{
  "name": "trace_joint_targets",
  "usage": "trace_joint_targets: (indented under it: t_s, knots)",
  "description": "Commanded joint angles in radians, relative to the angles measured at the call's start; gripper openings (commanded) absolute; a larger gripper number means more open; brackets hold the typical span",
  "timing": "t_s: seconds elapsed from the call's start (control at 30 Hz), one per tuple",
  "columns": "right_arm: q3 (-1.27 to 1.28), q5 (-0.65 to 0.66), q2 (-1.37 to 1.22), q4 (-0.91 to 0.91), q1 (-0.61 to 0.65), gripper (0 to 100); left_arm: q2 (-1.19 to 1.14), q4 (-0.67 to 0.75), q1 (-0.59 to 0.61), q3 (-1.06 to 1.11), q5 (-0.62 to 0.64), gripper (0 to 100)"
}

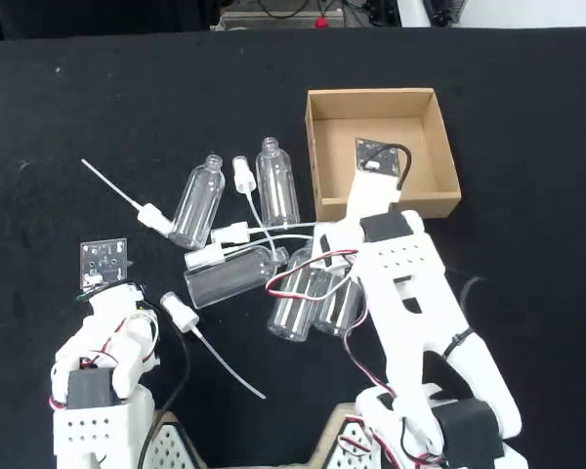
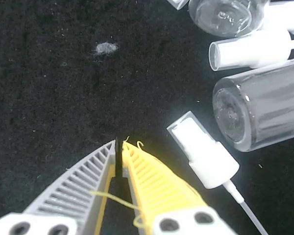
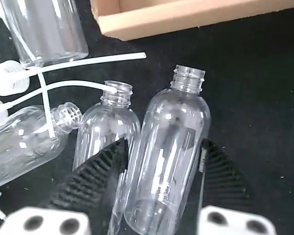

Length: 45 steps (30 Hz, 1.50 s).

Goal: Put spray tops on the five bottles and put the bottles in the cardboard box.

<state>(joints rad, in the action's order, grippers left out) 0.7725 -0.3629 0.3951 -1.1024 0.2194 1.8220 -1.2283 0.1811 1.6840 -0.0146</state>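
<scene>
1. The left gripper (image 2: 118, 143) is low over the black table (image 1: 68, 107). Its two fingers are pressed together and hold nothing.
2. Just beside it lies the near spray top (image 2: 206, 157). It is loose on its side, with its thin tube sticking out.
3. Four more spray tops lie loose in the pile, like the far-left spray top (image 1: 154, 217). I see no top on any bottle.
4. Next come three bottles lying flat: the left bottle (image 1: 197, 200), the top bottle (image 1: 276, 181) and the middle bottle (image 1: 232, 276). Their necks are all open.
5. Two more bottles lie side by side under the right arm. One is the neighbour bottle (image 3: 105, 129) and the other is the chosen bottle (image 3: 174, 161).
6. The right gripper (image 3: 162, 143) has its fingers apart, one on each side of the chosen bottle. They sit very close to its sides, and the bottle lies on the table.
7. The cardboard box (image 1: 317, 147) sits near the bottles, to their right. I see no bottle in it, though part of the right arm hides a bit of its floor.
8. So I think the job is just starting. Five tops must go on, and five bottles must go in the box.
</scene>
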Motion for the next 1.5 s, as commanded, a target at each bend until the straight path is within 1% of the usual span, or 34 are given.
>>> trace_joint_targets:
  t_s: [0.0,0.1,0.33,0.57,0.73,0.97,1.13,1.23,1.33,1.4,1.47]
  knots:
    - [-0.053,-0.009,0.001,0.029,-0.043,21.9,-0.002,-0.006,-0.007,0.016,-0.002,3]
    - [-0.025,-0.009,0.001,0.074,-0.071,21.9,-0.002,-0.006,-0.007,0.016,-0.002,3]
    - [0.071,-0.011,0.001,0.187,-0.071,21.9,-0.002,-0.006,-0.007,0.016,-0.002,3]
    - [0.088,-0.002,-0.002,0.183,-0.069,21.9,-0.002,-0.006,-0.007,0.016,-0.002,3]
    - [0.053,0.0,-0.119,0.18,-0.069,22.4,-0.002,-0.006,-0.007,0.016,-0.002,3]
    - [-0.137,0.0,-0.371,0.051,-0.072,22.1,-0.002,-0.006,-0.007,0.016,-0.002,3]
    - [-0.226,0.012,-0.469,-0.041,-0.075,20.1,-0.002,-0.006,-0.007,0.016,-0.002,3]
    - [-0.257,0.115,-0.456,-0.081,-0.075,14.5,-0.002,-0.006,-0.007,0.016,-0.002,3]
    - [-0.289,0.235,-0.406,-0.126,-0.075,12.9,-0.002,-0.006,-0.007,0.016,-0.002,3]
    - [-0.309,0.358,-0.357,-0.146,-0.077,12.9,-0.002,-0.006,-0.007,0.016,-0.002,3]
    - [-0.32,0.529,-0.298,-0.166,-0.077,12.9,-0.002,-0.006,-0.007,0.016,-0.002,3]
